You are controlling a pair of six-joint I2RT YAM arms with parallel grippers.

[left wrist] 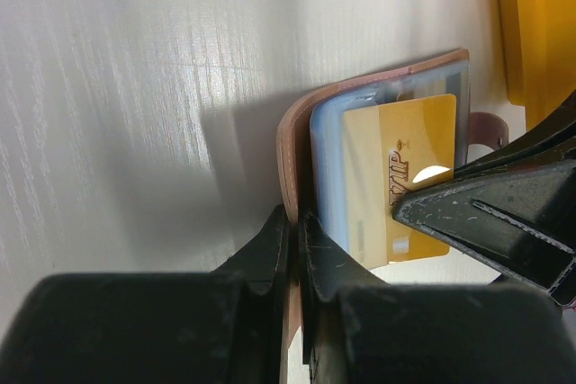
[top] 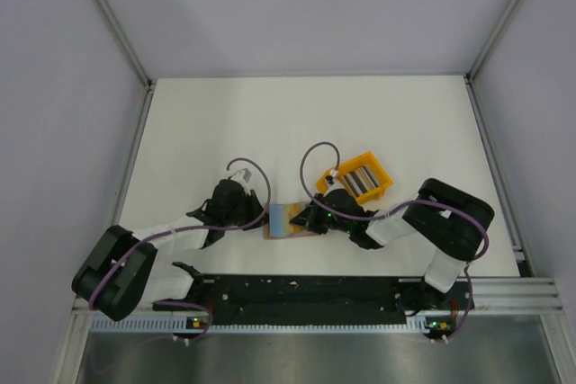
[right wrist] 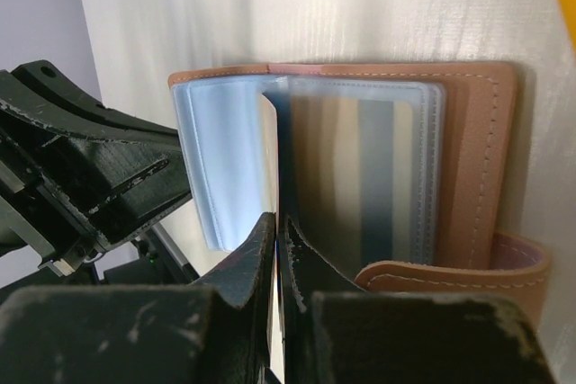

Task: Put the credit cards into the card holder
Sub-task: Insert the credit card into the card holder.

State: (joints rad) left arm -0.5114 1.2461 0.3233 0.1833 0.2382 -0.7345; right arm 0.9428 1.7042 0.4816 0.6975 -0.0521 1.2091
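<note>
Two grippers meet at the near middle of the white table (top: 270, 123) in the top view. The left gripper (top: 261, 215) and right gripper (top: 301, 219) flank the card holder (top: 292, 231), whose pale blue sleeves (top: 280, 217) stand up between them. Just to the far right, a yellow tray (top: 378, 168) holds more credit cards (top: 355, 179), grey and dark.

From the left wrist, the left gripper (left wrist: 295, 231) is clamped on the near edge of the card holder's (left wrist: 290, 141) brown cover. A gold card (left wrist: 405, 150) lies partly inside the clear sleeves (left wrist: 328, 159), with the right gripper (left wrist: 405, 209) touching its near right corner.

From the right wrist, the right gripper (right wrist: 277, 231) is pinched closed on the gold card (right wrist: 268, 159), seen edge-on. The card holder (right wrist: 477, 159) lies open, and the left gripper (right wrist: 162, 177) sits at the left edge of the sleeves (right wrist: 216, 150).
</note>
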